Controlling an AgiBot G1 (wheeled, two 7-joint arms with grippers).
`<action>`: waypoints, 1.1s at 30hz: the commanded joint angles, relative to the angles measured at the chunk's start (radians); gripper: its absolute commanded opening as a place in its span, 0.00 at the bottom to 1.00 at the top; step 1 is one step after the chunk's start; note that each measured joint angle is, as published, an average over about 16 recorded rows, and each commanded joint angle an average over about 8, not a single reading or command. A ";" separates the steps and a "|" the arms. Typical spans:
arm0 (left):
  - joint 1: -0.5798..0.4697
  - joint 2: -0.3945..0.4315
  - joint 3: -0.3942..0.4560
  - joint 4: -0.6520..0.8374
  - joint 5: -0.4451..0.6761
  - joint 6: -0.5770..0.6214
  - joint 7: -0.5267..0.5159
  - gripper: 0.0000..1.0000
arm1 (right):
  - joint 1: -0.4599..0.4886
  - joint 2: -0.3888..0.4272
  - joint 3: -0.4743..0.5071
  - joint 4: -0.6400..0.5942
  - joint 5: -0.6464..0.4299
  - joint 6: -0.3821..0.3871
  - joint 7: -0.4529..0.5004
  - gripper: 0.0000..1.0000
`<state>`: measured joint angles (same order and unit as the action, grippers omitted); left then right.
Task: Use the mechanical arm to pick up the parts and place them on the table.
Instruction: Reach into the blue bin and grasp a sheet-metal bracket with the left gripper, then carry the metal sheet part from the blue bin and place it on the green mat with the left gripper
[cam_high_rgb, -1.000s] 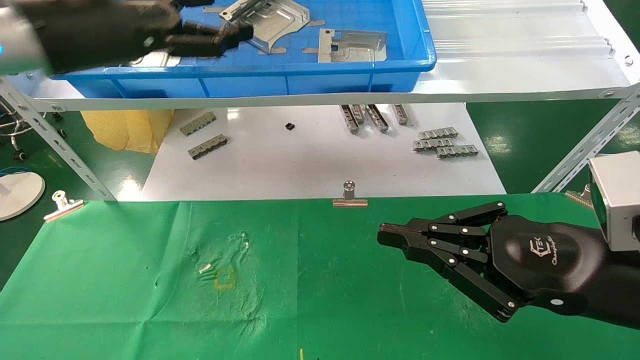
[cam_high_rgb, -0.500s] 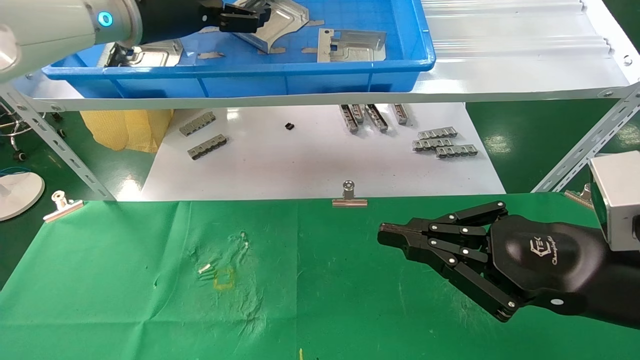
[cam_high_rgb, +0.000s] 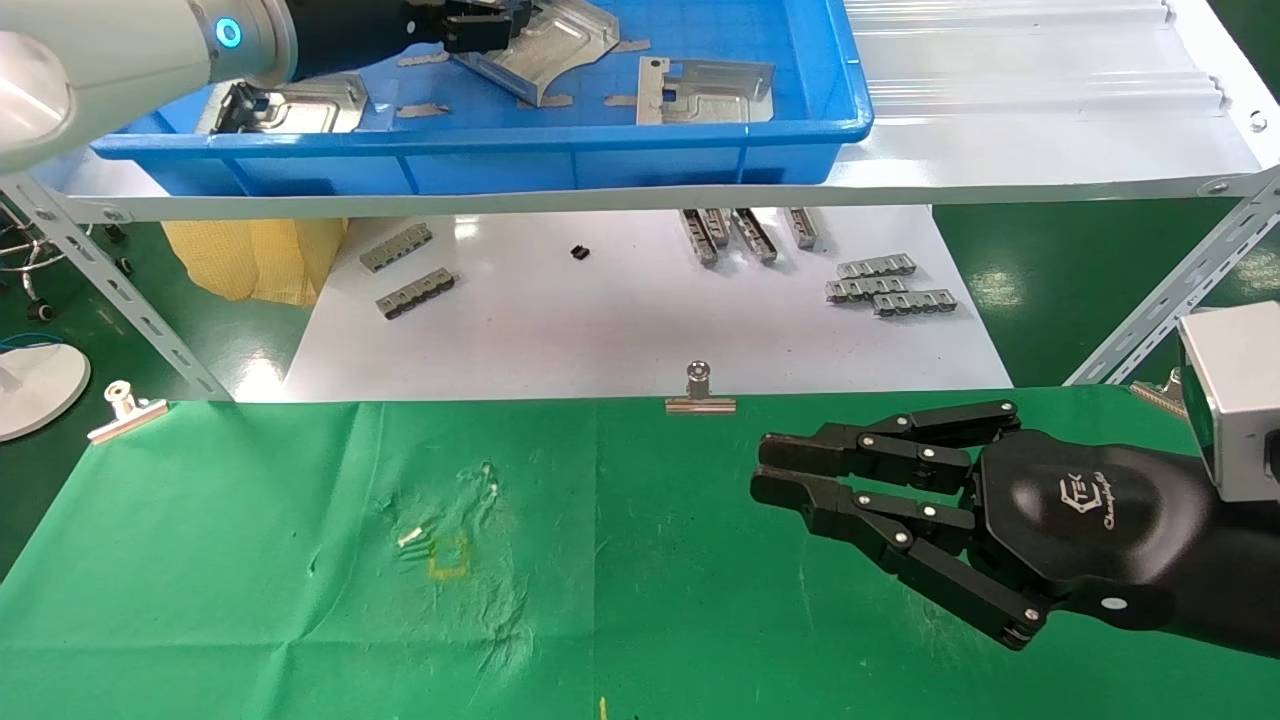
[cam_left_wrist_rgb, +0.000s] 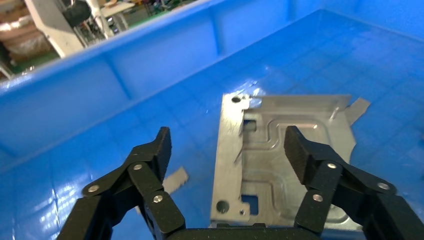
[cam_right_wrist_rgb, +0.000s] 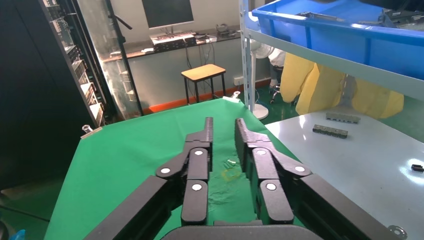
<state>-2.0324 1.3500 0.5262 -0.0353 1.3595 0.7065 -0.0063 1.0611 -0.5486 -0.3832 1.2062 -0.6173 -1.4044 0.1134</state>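
My left gripper (cam_high_rgb: 490, 20) hangs open inside the blue bin (cam_high_rgb: 600, 165) on the shelf. In the left wrist view its fingers (cam_left_wrist_rgb: 227, 140) straddle a silver embossed part (cam_left_wrist_rgb: 290, 165) lying flat on the bin floor, without touching it. That part (cam_high_rgb: 560, 45) also shows in the head view, with two more parts (cam_high_rgb: 705, 90) (cam_high_rgb: 300, 105) in the bin. My right gripper (cam_high_rgb: 762, 466) hovers high over the green table (cam_high_rgb: 250, 600) at the right, its fingers (cam_right_wrist_rgb: 224, 125) parted by a narrow gap and empty.
A yellow square mark (cam_high_rgb: 448, 557) sits on the cloth left of centre. A binder clip (cam_high_rgb: 700, 395) holds the far edge. Beyond lies a white board (cam_high_rgb: 620, 330) with grey toothed strips (cam_high_rgb: 885, 290). The white shelf (cam_high_rgb: 1000, 150) overhangs it.
My left gripper has moved deeper into the bin and settled over the part. My right gripper's fingers have parted slightly from shut.
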 joint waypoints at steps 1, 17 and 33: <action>0.004 0.001 0.001 0.004 -0.001 -0.012 -0.010 0.00 | 0.000 0.000 0.000 0.000 0.000 0.000 0.000 1.00; 0.015 0.003 0.022 -0.019 0.011 -0.020 -0.101 0.00 | 0.000 0.000 0.000 0.000 0.000 0.000 0.000 1.00; -0.019 -0.011 0.020 -0.071 -0.022 0.013 -0.118 0.00 | 0.000 0.000 0.000 0.000 0.000 0.000 0.000 1.00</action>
<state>-2.0507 1.3289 0.5454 -0.1043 1.3377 0.7527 -0.1115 1.0611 -0.5486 -0.3832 1.2062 -0.6173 -1.4044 0.1134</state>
